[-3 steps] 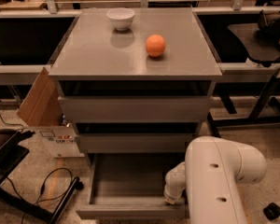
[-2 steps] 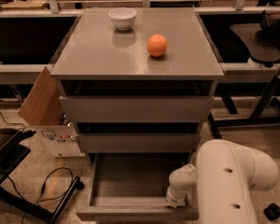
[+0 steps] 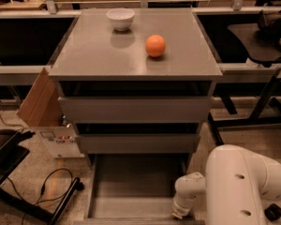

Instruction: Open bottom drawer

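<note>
The grey cabinet [image 3: 136, 55] has three flat handleless drawers. The bottom drawer [image 3: 131, 184] stands pulled out toward me, and its shallow grey tray shows empty inside. The two upper drawer fronts [image 3: 133, 109] are pushed in. My white arm [image 3: 243, 186] comes in from the lower right. My gripper [image 3: 179, 214] hangs at the drawer's front right corner, at the lower edge of the view, mostly hidden by the wrist.
A white bowl [image 3: 120, 18] and an orange [image 3: 155, 46] sit on the cabinet top. A cardboard box [image 3: 42, 107] leans at the cabinet's left. Black cables and a stand [image 3: 42, 196] lie on the floor at left. Black table legs [image 3: 264, 102] stand at right.
My arm has shifted to the right and a little lower in the view. The bottom drawer is pulled out further than before.
</note>
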`<state>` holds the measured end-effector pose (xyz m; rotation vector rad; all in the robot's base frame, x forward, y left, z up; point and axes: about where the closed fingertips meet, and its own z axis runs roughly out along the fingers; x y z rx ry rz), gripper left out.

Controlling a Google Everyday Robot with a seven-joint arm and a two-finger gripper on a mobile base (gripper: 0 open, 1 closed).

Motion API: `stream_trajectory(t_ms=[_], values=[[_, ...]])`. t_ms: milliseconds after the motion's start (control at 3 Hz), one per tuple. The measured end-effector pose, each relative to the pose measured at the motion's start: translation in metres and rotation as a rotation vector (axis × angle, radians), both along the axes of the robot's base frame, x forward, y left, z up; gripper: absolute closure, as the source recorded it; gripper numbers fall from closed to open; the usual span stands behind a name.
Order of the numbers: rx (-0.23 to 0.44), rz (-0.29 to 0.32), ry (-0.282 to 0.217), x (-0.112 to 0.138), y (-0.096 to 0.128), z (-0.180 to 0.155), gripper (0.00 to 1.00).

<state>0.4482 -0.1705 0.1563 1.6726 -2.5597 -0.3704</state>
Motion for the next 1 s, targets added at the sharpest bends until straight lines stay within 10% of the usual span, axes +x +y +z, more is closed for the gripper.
stream_trajectory(t_ms=[333, 1000], values=[[0.000, 0.000, 0.000, 0.0026, 0.0001, 0.0000, 1.00], [0.001, 0.001, 0.007, -0.0014, 0.0008, -0.0027, 0.59]])
